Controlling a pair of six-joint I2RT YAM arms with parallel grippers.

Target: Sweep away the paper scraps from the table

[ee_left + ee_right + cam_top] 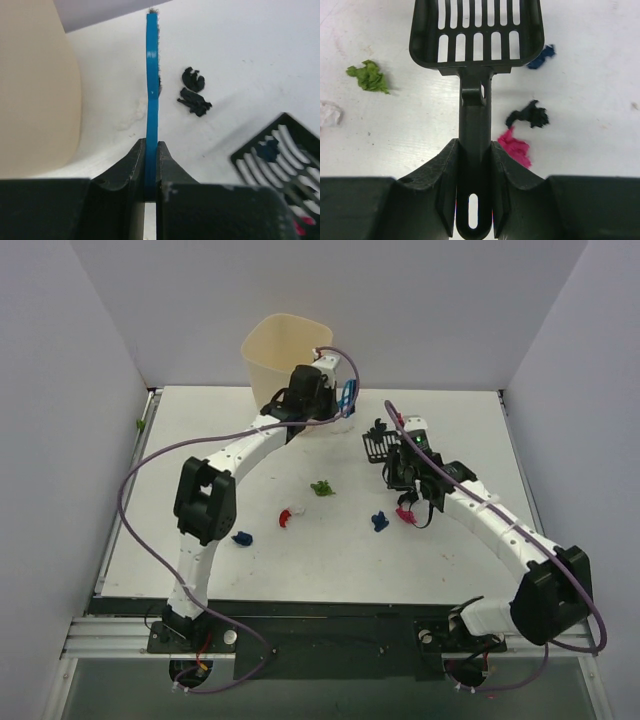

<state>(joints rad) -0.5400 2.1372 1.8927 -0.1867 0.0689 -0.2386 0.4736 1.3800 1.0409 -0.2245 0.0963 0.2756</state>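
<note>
Pinching the brush [151, 75], left fingers [131, 167] mirror right fingers [440, 172] clamping the scoop [476, 35], which half-hides a blue scrap [542, 55].

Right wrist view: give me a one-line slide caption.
Right end effector clamps the black scoop by its handle, with green, black, magenta and blue paper scraps scattered around it on the white table.
</note>
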